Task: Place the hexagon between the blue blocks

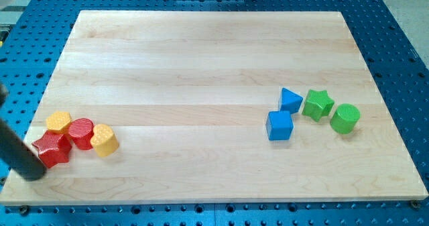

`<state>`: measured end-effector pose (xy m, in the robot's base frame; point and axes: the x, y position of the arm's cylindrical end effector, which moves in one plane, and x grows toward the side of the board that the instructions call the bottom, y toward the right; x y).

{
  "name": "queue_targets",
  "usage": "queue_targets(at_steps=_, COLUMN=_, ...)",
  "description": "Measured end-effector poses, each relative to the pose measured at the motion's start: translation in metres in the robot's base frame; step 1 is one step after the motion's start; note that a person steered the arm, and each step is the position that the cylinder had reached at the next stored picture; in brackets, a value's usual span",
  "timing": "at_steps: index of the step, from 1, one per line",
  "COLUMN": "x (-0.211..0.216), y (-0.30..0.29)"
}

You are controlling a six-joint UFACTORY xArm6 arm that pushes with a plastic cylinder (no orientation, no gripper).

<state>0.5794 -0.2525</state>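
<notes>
Nearest the view's bottom edge is my tip, the lower end of a dark rod that enters from the view's left; it rests on the wooden worktop near its lower left corner. No pincer is fitted to this arm, so no open or closed state applies. No brand, label or legible writing appears on any block or on the worktop.

Touching or just beside my tip, at about 1 o'clock from it, lies a red star-like block. A red cylinder sits against that block at 2 o'clock. A yellow heart-like block, lying at 2 o'clock from my tip, touches the cylinder on the view's right. A second yellow block, hexagon-like, sits at 12 o'clock from the red star.

Well apart, toward the view's right, a blue cube and a blue triangular block stand close together, with no gap between them. A green star is just beside the triangle at 3 o'clock, and a green cylinder lies at 4 o'clock from the star.
</notes>
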Motion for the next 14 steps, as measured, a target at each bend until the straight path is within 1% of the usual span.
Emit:
queue_targets(at_steps=1, x=-0.052, y=0.039)
queue_targets(at_steps=2, x=-0.054, y=0.019)
queue_targets(at_steps=3, x=-0.096, y=-0.037)
queue_targets(at_steps=4, x=-0.128, y=0.043)
queue_targets(at_steps=5, x=-0.136, y=0.141)
queue_targets(at_steps=6, x=-0.138, y=0.177)
queue_targets(at_steps=7, x=-0.158, y=0.105)
queue_targets(at_steps=8, x=-0.198, y=0.144)
queue_targets(at_steps=9, x=-0.162, y=0.237)
queue_targets(at_steps=10, x=-0.104, y=0.301)
queue_targets(at_steps=12, x=-0.101, y=0.348)
queue_targets(at_steps=14, x=-0.100, y=0.341)
